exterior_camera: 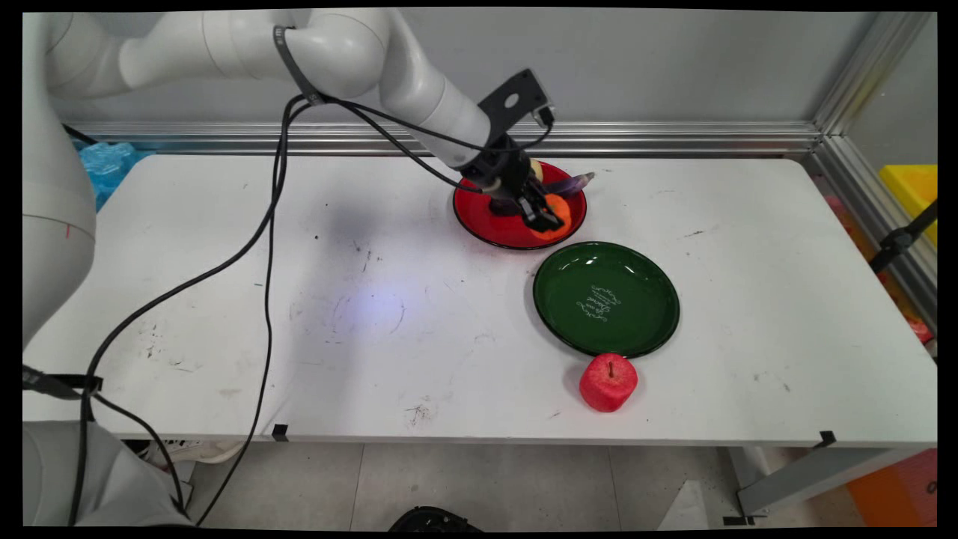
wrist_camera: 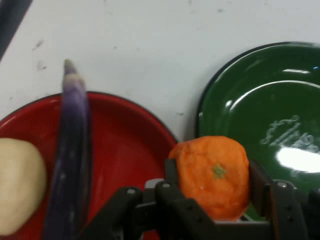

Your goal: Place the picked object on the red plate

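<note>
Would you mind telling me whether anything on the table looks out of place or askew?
Only small things. The purple eggplant lies with its tip poking over the red plate's rim. The red apple sits on the table beside the green plate, not on it. The hand is shut on the orange. Nothing looks spilled or damaged.

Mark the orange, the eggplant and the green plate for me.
orange (wrist_camera: 214, 172): hand view, its top face by the stem mark.
eggplant (wrist_camera: 74, 145): hand view, middle of its purple body.
green plate (exterior_camera: 636, 329): main view, bare inner surface.
</note>
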Motion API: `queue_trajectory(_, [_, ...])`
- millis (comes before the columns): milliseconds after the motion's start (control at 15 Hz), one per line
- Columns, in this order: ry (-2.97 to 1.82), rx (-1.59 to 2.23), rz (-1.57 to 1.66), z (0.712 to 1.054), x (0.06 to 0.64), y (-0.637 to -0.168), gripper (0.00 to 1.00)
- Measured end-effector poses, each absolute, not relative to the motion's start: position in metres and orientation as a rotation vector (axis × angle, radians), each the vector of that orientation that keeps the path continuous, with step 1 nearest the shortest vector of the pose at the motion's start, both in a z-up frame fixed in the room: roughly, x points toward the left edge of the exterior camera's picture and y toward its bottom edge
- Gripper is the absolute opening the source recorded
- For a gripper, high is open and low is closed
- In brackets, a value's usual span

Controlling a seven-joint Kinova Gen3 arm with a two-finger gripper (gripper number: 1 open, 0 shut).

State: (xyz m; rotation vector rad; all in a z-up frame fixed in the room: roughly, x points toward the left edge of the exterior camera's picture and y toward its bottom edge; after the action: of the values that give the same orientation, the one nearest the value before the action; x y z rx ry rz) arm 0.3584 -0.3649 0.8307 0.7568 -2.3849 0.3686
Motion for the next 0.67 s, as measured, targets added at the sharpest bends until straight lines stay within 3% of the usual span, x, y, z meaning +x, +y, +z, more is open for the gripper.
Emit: queue_trajectory(667, [-2.353, 0.768, 0.405, 0.798, 0.38, -0.399, 0.0])
